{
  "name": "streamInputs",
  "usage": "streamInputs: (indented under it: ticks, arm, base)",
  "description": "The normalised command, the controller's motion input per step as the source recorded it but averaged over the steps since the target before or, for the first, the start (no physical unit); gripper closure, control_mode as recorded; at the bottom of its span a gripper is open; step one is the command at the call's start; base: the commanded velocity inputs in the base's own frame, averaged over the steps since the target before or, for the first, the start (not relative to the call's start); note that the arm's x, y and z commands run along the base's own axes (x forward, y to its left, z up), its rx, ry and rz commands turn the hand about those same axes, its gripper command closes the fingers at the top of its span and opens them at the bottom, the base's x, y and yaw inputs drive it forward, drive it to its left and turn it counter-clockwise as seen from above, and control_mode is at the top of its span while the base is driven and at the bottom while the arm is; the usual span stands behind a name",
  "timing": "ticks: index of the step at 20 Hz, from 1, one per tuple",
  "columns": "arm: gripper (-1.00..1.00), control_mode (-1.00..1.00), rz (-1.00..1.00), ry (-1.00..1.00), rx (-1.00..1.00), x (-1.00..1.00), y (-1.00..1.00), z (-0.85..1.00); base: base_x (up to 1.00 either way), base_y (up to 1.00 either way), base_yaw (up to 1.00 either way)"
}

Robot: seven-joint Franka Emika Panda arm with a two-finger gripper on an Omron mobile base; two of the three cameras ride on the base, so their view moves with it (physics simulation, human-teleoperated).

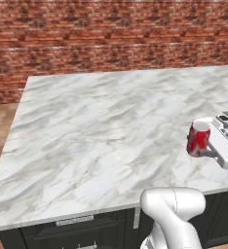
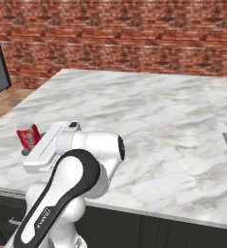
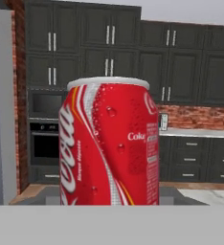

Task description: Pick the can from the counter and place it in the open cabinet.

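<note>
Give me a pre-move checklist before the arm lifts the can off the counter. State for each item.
1. Can upright: ok, it stands straight in both base views and the hand view.
2. Gripper at the can: ok, the jaws are closed on its lower body from the side.
3. Can centred in the grip: ok, it sits in the middle of the hand view.
4. Can off the counter: cannot tell, its base looks at or just above the marble.
5. Space above and around the can: ok, bare marble near it.
6. Open cabinet located: cannot tell, the wall cabinets far behind the can look closed.
</note>
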Motion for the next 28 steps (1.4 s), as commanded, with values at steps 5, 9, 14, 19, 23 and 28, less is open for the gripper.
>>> streamInputs:
  ticks: [5, 9, 14, 19, 23, 28]
  arm:
    - [1.00, -1.00, -0.04, -0.04, 0.00, -0.40, 0.00, 0.26]
    - [1.00, -1.00, -0.02, -0.05, 0.00, -0.19, 0.00, 0.27]
    - [1.00, 1.00, 0.00, -0.01, 0.00, 0.00, 0.00, 0.00]
    - [1.00, 1.00, 0.00, 0.00, 0.00, 0.00, 0.00, 0.00]
    - [1.00, 1.00, 0.00, 0.00, 0.00, 0.00, 0.00, 0.00]
    - [1.00, 1.00, 0.00, 0.00, 0.00, 0.00, 0.00, 0.00]
  base:
    - [0.00, 0.00, 0.00]
    - [0.00, 0.00, 0.00]
    - [0.00, 0.00, 0.02]
    - [-0.23, 0.00, 0.02]
    - [-0.67, 0.00, 0.04]
    - [-0.90, -0.02, 0.06]
